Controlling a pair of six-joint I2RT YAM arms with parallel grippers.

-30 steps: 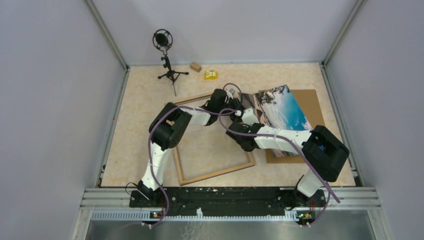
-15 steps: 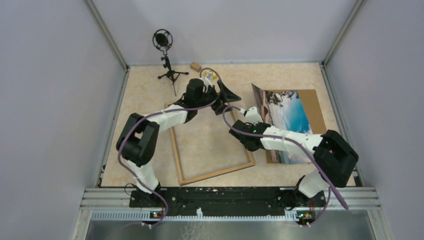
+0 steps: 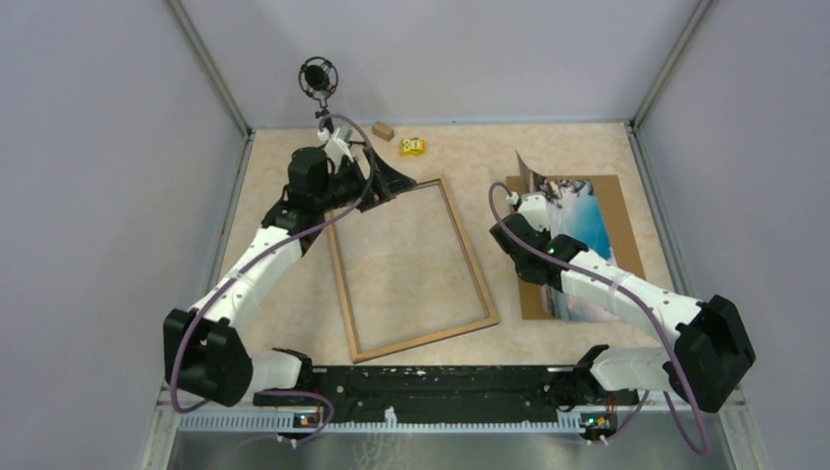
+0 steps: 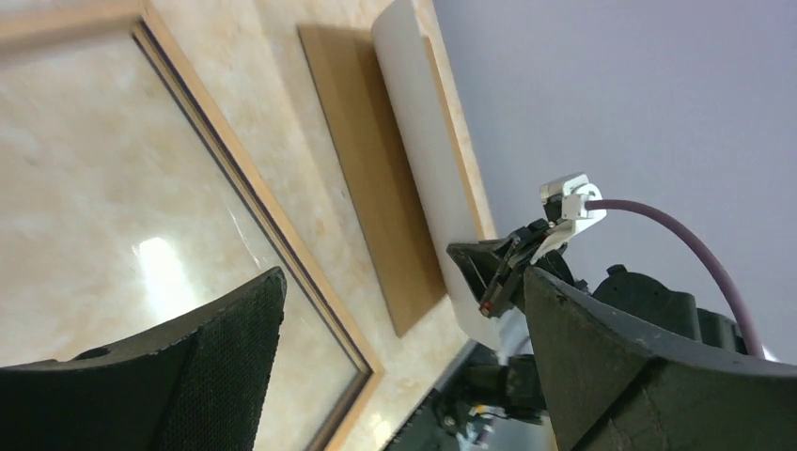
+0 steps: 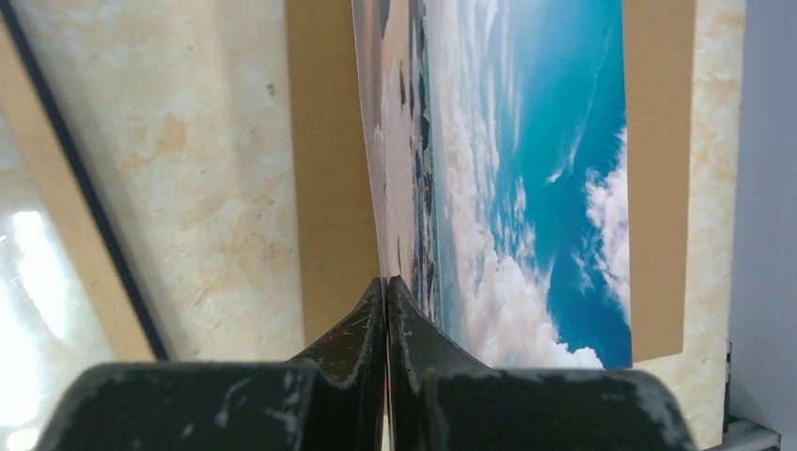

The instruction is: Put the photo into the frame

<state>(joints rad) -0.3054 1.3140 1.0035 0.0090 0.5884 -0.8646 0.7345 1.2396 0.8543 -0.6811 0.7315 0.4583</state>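
On the beige marbled table (image 3: 284, 284), between grey walls (image 3: 117, 147), I see the frame (image 3: 482, 284) lying flat at centre. My right gripper (image 5: 386, 282) pinches the photo (image 5: 526, 188) above the board (image 3: 617, 211), at right. The left gripper (image 4: 402, 277) gapes wide.

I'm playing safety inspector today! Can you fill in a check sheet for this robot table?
Surface: beige stone-patterned table; no spills seen.
Job's things: frame lies flat, no picture in it; photo has its left edge raised off the backing board.
Clutter: microphone on a tripod, wooden block and small yellow object by the far edge.
Grippers: left gripper open, holding nothing, near the frame's far rim; right gripper shut on the photo's edge.
Cables: purple cable along each arm; no snag seen.
Surroundings: grey walls; metal rail at the near edge.
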